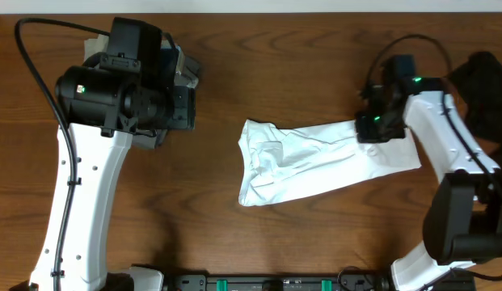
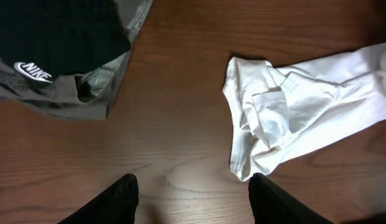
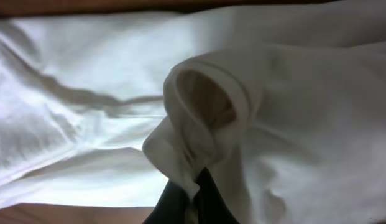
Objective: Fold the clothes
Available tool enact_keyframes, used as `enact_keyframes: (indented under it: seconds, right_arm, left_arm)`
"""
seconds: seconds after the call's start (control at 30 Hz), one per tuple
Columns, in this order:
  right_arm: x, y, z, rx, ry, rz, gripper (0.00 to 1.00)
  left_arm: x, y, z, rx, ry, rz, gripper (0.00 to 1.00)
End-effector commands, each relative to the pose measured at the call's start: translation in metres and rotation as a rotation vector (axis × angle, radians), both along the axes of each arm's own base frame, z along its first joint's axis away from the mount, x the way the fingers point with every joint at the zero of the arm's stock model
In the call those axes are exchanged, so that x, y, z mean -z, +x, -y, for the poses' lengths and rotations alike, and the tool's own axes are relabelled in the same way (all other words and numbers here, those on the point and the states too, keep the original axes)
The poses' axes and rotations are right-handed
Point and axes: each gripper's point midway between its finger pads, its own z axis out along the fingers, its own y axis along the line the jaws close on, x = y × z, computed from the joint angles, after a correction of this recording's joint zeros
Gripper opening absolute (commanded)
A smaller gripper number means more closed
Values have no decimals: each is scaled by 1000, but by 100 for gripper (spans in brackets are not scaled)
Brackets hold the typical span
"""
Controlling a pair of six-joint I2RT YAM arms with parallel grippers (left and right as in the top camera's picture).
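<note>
**A:** Where's the white garment?

**B:** Flat on the brown desk, about the middle and over to the right. It runs as a long band, with its crumpled, wider end to the left and its narrow end under the right arm.

**A:** And the right claw?

**B:** It's a little above that narrow end. In the right wrist view, the right claw has its two dark fingers pressed together on a bunched fold of the white cloth. A rolled hem loops up just above them.

**A:** So it's pinching the fabric?

**B:** Yes, there's cloth between the fingers.

**A:** What about the left claw?

**B:** It's partly open with nothing between the fingers, and it hangs above bare wood. The crumpled end of the white garment lies ahead of it to the right, well apart.

**A:** Anything else over there?

**B:** To the left in the left wrist view, a black garment with a white Nike logo lies on top of a grey garment.

**A:** And from overhead?

**B:** A dark heap sits at the desk's right edge. I can't tell what it is.
</note>
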Motion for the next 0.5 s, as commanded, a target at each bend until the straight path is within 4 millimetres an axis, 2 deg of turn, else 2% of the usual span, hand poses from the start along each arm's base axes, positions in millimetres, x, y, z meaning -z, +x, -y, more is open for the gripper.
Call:
enact_keyframes:
  seconds: [0.0,0.03,0.1,0.17,0.23,0.47]
  right_arm:
    - [7,-5,-16,-29,-4,-19,7]
    - [6,-6,-21,-62,3,-16,13]
    - [5,-6,-31,-99,38,-9,9]
    - [3,-5,-40,-121,86,-2,11]
    - [2,-6,-47,-148,128,1,21]
    - [-10,3,-51,-160,195,55,22]
  left_arm:
    - [-3,0,-3,-4,9,12,60]
    - [-3,0,-3,-4,9,12,60]
    - [-3,0,-3,-4,9,12,61]
    - [-3,0,-3,-4,9,11,61]
    - [-3,0,-3,-4,9,11,65]
    - [7,-3,-4,-5,13,-20,70]
